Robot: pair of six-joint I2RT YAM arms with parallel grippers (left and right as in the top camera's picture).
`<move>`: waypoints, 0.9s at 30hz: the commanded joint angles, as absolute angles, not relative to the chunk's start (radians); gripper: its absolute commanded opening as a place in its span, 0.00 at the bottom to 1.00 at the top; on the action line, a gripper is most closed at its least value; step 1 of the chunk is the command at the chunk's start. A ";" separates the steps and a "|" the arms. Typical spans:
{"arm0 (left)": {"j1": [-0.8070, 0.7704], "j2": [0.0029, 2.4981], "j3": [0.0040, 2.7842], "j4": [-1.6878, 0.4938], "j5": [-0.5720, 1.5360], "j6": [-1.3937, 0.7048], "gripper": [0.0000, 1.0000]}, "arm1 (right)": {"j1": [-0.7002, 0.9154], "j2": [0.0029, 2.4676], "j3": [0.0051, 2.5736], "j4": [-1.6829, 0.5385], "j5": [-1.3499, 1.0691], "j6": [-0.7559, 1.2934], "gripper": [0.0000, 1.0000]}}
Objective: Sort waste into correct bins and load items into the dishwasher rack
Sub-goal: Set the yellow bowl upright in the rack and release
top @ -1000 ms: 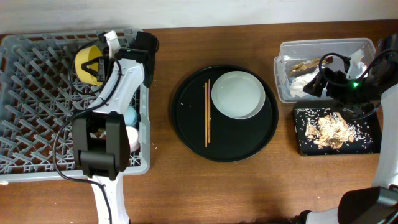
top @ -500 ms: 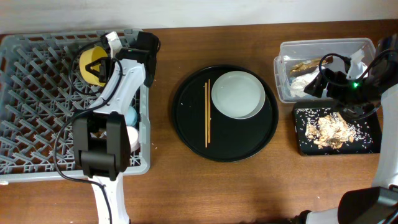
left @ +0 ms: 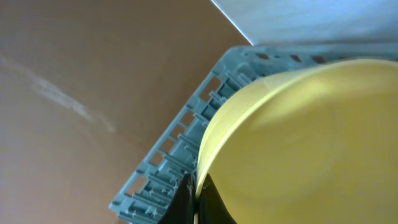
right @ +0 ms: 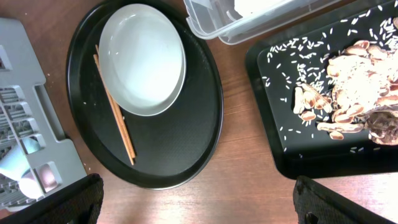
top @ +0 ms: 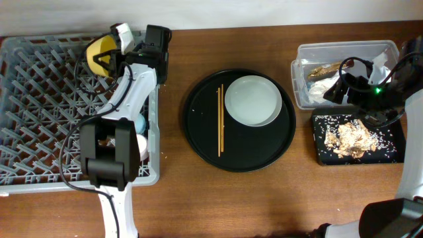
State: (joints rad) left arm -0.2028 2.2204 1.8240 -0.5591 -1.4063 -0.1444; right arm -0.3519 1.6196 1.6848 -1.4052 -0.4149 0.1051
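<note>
Bowl (top: 100,56) first: we judged it light, stiff and smooth, likely slippery at the rim and not very fragile; the thin rim looked the sensible place to pinch it, and there the left tool (left: 196,202) had it, jaws together on the edge with the wall between them; held by so small a bite, it could swing or slip if tilted fast; the bowl hung on its side at the far right corner of the rack (top: 39,106), and whether it touched the rack we could not tell; the left arm reached straight out from its base along the rack's right wall, wrist turned toward the bowl; the right tool (right: 199,199) stood wide apart and held nothing, hovering by the tub (top: 344,46) and the scrap tray (top: 396,155) at the right end of the counter (top: 198,205).
</note>
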 commanded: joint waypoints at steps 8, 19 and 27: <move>-0.200 2.313 1.826 -0.535 -1.568 0.086 0.00 | -0.354 1.615 1.683 -1.407 -0.384 0.101 0.98; -0.204 2.313 1.827 -0.535 -1.568 0.136 0.00 | -0.354 1.615 1.683 -1.411 -0.380 0.101 0.98; -0.282 2.313 1.827 -0.535 -1.541 0.137 0.00 | -0.354 1.615 1.683 -1.410 -0.380 0.101 0.98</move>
